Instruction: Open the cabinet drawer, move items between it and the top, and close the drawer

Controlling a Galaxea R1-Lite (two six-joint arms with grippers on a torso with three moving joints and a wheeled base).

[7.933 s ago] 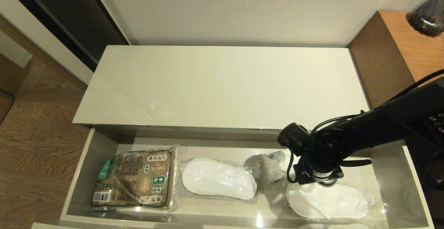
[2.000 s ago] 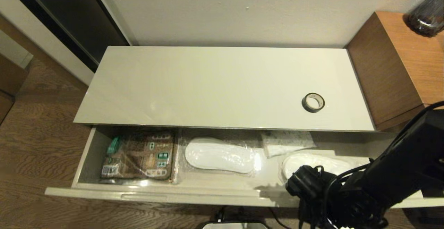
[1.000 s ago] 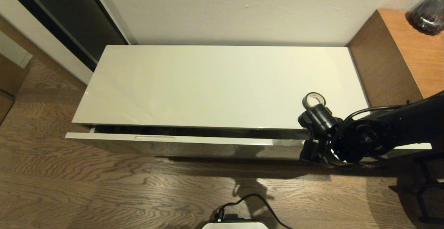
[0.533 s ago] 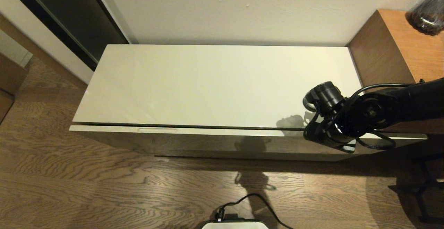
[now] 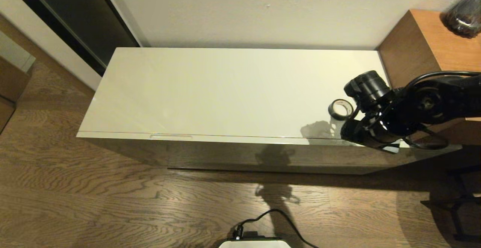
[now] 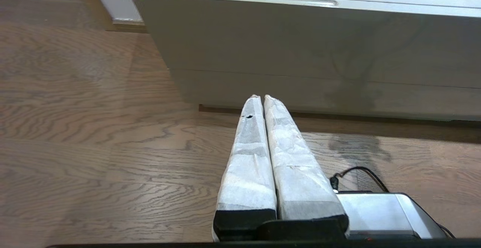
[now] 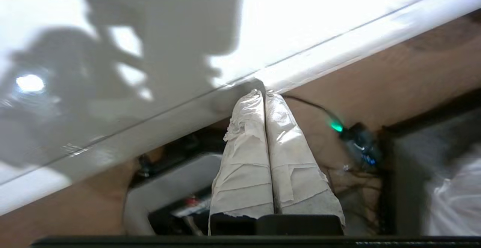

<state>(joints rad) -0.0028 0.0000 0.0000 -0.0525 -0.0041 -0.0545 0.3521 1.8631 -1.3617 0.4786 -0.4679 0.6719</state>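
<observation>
A long glossy off-white top (image 5: 225,90) is seen spanning the low cabinet, with a taller brown wooden unit (image 5: 424,41) standing against its right end. Beneath the top's front edge the cabinet drawer (image 5: 240,154) is seen pushed in, its front flush or very nearly flush with that edge and a recessed slot handle (image 5: 171,136) visible along its upper rim; in the right wrist view only a thin seam is seen between top and drawer front. The right arm is extended over the top's right front corner, and the right gripper (image 7: 263,94) is shown with its wrapped fingers pressed together, empty, at the very front edge of the cabinet. The left gripper (image 6: 260,97) is parked low in front of the cabinet, its fingers likewise closed on nothing. The small black tape roll (image 5: 340,109) is lying flat on the top near the right end, just beside the right wrist. The packet and slippers cannot be seen, the drawer being shut over whatever it holds. The closing is judged to be essentially done; if any gap remains, a square, gentle press on the drawer front is called for, and the arm is best lifted away clear of the tape roll so that it is not swept off the top.
</observation>
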